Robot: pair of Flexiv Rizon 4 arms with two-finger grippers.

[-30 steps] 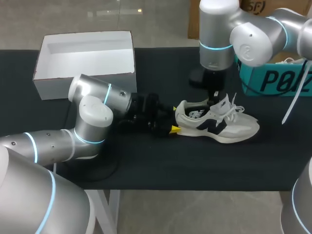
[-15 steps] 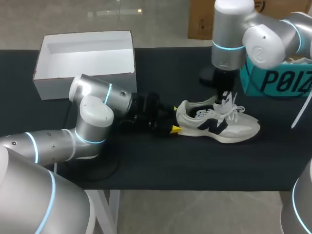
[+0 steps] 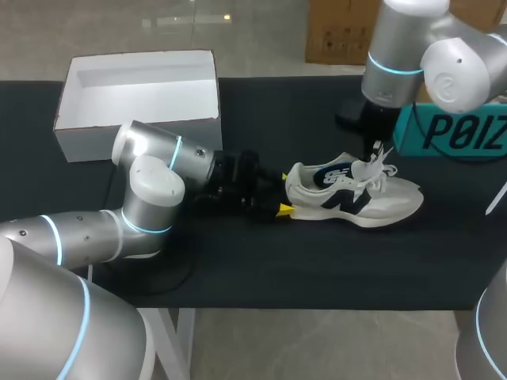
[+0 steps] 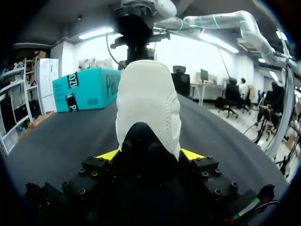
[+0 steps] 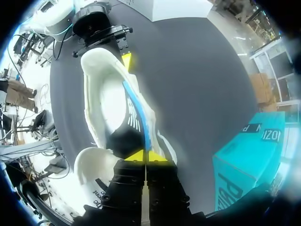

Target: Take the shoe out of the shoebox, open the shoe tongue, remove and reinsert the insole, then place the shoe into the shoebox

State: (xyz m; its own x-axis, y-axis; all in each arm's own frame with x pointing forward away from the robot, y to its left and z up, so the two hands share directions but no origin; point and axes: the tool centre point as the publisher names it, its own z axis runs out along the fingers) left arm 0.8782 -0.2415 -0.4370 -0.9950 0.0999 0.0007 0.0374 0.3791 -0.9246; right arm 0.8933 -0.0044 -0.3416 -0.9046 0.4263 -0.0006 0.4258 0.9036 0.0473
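Mid-table, left hand [image 3: 283, 193] clamps shoe [image 3: 384, 202] heel; right hand [image 5: 146, 157] pinches insole [image 3: 334, 176]; white shoebox [image 3: 139, 119] well apart.

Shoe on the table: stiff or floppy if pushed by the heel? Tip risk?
Tipping or rolling seems unlikely: the shoe rests on its flat sole on the table. The heel looks padded, so it probably gives a little in the left claw. The laces lie loose, likely floppy, and might snag.

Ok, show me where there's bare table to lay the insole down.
Widest free patch: the table strip between the shoe and the near edge. Also free: behind the shoe, between the white shoebox and the right arm. Crowded: the shoe itself, jaws at heel and tongue, teal box close beside it.
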